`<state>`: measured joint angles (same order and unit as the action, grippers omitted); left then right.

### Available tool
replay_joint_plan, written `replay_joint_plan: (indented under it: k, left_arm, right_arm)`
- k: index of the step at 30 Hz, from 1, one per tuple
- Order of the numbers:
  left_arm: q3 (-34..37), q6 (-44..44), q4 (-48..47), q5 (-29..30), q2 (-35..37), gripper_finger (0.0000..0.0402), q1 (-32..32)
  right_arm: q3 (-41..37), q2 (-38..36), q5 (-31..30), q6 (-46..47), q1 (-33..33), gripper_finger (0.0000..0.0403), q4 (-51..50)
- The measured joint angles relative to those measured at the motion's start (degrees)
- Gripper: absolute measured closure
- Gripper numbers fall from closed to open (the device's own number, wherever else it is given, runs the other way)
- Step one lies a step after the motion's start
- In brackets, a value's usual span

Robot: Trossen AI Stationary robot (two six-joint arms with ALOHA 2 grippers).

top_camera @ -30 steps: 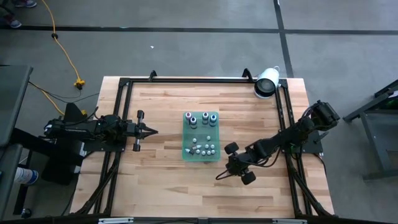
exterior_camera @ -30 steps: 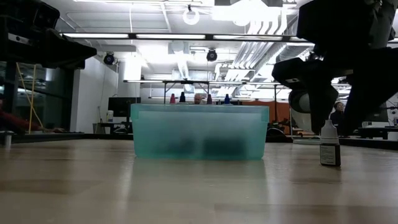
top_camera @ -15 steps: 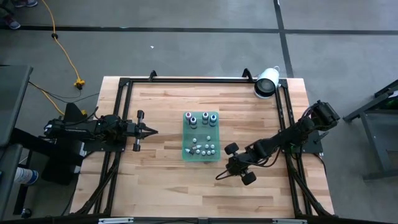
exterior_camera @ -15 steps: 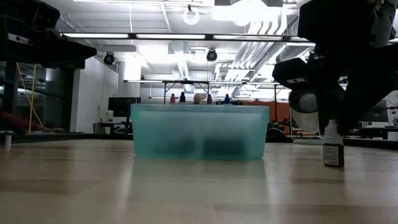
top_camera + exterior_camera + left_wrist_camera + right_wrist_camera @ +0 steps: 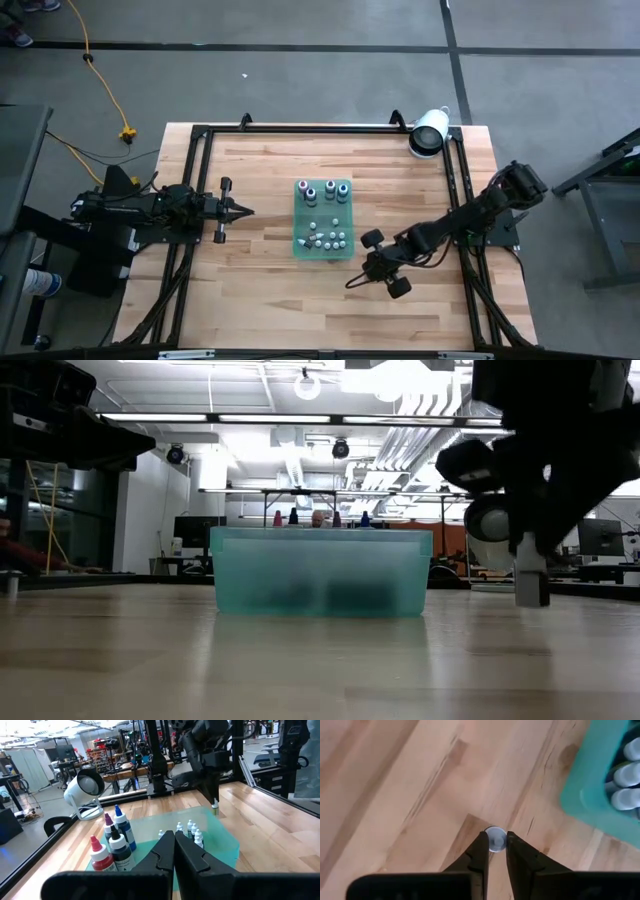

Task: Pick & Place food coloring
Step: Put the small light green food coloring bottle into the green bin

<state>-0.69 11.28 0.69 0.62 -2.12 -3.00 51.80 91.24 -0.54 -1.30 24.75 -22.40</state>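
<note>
Pinching small bottle (image 5: 495, 840) by white cap, right gripper (image 5: 493, 851) shut tight beside green tray (image 5: 592, 795), ready to carry. Left gripper (image 5: 174, 851) closed, empty, waiting.

White lamp (image 5: 430, 131) at table (image 5: 270, 290) corner.

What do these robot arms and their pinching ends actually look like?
Both arms are dark, nearly black, built from jointed segments. The left tool tapers to a point, with a short crossbar with knobbed ends behind it. The right tool ends in two slim, flat, wedge-shaped dark fingers. Black cables trail from the arms along the dark table frame.
</note>
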Motion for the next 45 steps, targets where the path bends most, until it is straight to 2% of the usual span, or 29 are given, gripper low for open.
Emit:
replay_joint_plan:
  k: [6, 14, 18, 23, 33, 45]
  left_arm:
    - [0.00, 0.00, 0.00, 0.00, 0.00, 0.0401, 0.00]
    - [0.00, -0.01, 0.00, 0.00, 0.01, 0.0401, 0.02]
    - [0.00, -0.01, 0.00, 0.00, 0.02, 0.0401, 0.02]
    - [0.00, -0.01, 0.00, 0.00, 0.02, 0.0401, -0.01]
    - [0.00, 0.00, 0.01, 0.00, 0.01, 0.0401, -0.01]
    - [0.00, -0.01, 0.00, 0.00, -0.01, 0.0401, 0.01]
  right_arm:
    - [6.21, -1.85, 0.06, -0.02, -0.38, 0.0362, -8.41]
    - [21.34, -2.52, 0.72, -0.57, -3.53, 0.0365, -23.42]
    - [27.40, -2.52, 1.64, -1.58, -5.62, 0.0361, -27.02]
    - [32.48, -1.45, 2.38, -1.15, -7.80, 0.0362, -27.49]
    - [38.68, 6.81, 2.51, -0.55, -13.73, 0.0358, -27.38]
    - [40.38, 17.74, 2.45, 0.44, -22.41, 0.0354, -23.18]
